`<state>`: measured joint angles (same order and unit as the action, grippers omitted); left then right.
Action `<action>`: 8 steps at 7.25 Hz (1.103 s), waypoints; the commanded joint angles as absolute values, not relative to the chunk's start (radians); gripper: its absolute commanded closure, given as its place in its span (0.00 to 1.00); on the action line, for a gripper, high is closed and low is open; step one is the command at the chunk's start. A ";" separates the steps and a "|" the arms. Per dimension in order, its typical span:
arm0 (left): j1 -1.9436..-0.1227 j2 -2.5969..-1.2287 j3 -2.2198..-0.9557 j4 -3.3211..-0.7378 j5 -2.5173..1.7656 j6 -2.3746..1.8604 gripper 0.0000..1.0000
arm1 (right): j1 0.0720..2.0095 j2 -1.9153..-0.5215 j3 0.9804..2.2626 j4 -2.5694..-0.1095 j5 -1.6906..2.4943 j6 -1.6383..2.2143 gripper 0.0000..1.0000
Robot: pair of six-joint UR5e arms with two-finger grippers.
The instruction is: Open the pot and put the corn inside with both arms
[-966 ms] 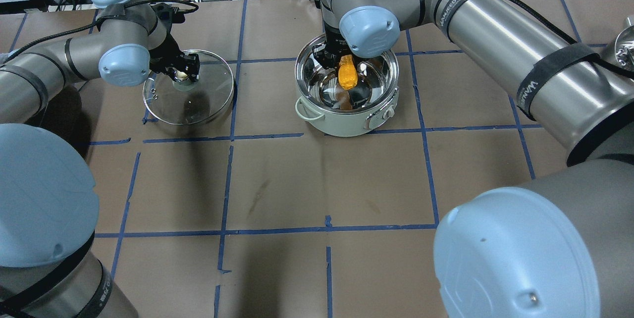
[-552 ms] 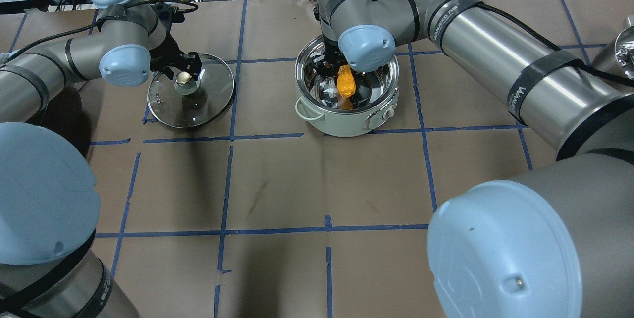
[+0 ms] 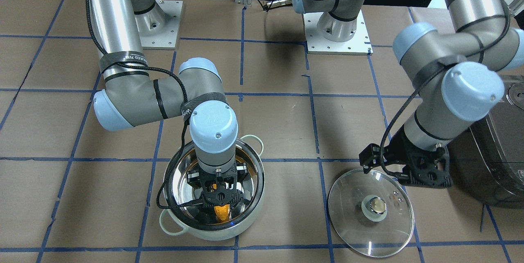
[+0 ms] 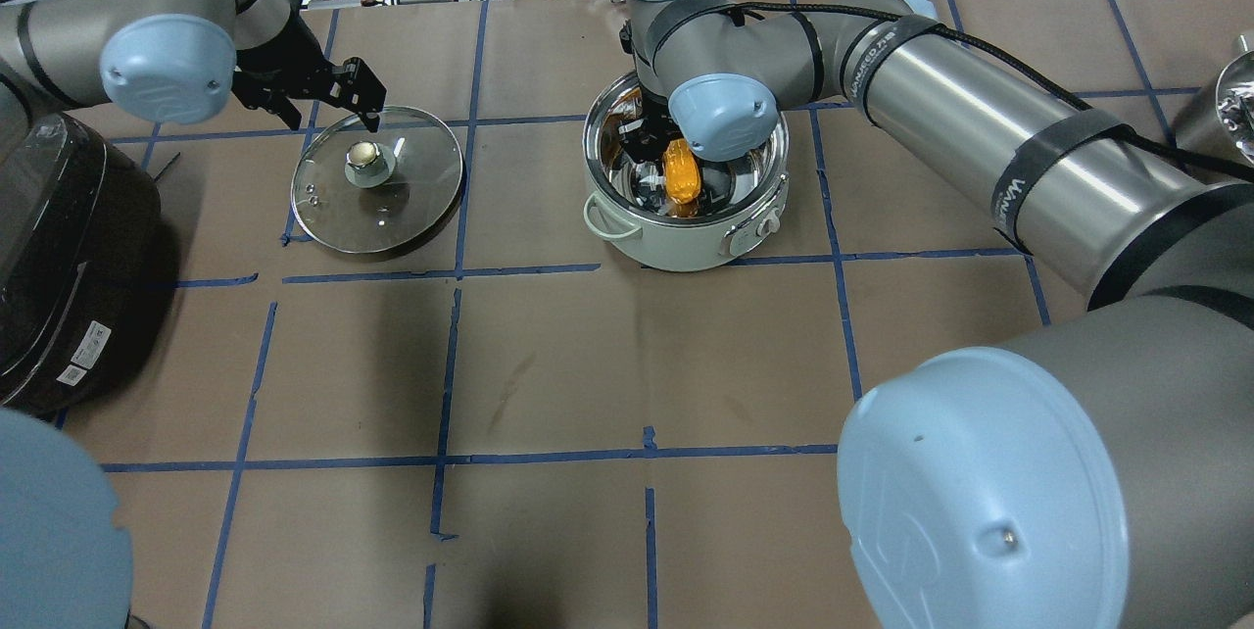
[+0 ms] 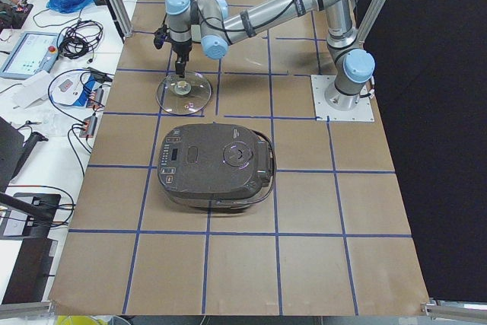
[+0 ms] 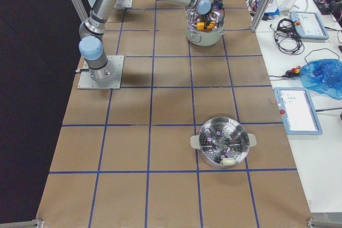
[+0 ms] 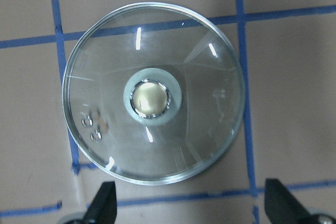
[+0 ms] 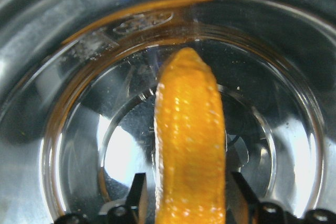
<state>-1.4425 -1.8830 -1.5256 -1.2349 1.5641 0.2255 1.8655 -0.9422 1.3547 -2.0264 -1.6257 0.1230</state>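
The pot [image 4: 686, 249] stands open at the far middle of the table and shows in the front view [image 3: 229, 234] too. My right gripper [image 4: 654, 141] reaches down inside it, opening around the yellow-orange corn [image 4: 683, 176]. In the right wrist view the corn [image 8: 189, 145] shows between the fingers against the shiny bottom. The glass lid [image 4: 377, 198] lies flat on the table to the pot's left, knob up. My left gripper [image 4: 328, 110] is open and empty, above the lid's far edge. In the left wrist view its fingers are spread wide over the lid [image 7: 157, 156].
A dark grey rice cooker [image 4: 59, 257] stands at the left edge of the table, close to my left arm. A steel steamer basket [image 6: 223, 142] sits far to the right. Cables and devices lie beyond the table's far edge.
My left gripper has let go of the lid knob and lifted up and back; the lid rests flat. My right gripper has lowered the corn deeper into the pot.
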 commanded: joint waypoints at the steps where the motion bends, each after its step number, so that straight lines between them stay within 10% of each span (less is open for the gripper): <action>1: -1.556 -1.717 -1.502 -1.447 1.641 0.198 0.00 | 1.859 -1.012 1.345 -2.007 -1.624 0.117 0.00; 8: -1.592 -1.697 -1.470 -1.503 1.559 0.209 0.00 | 1.669 -1.454 1.368 -1.465 -1.542 0.072 0.07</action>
<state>-1.5946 -1.6987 -1.4678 -1.5078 1.5705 0.2074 1.7064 -1.4240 1.3653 -1.5175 -1.5663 0.0756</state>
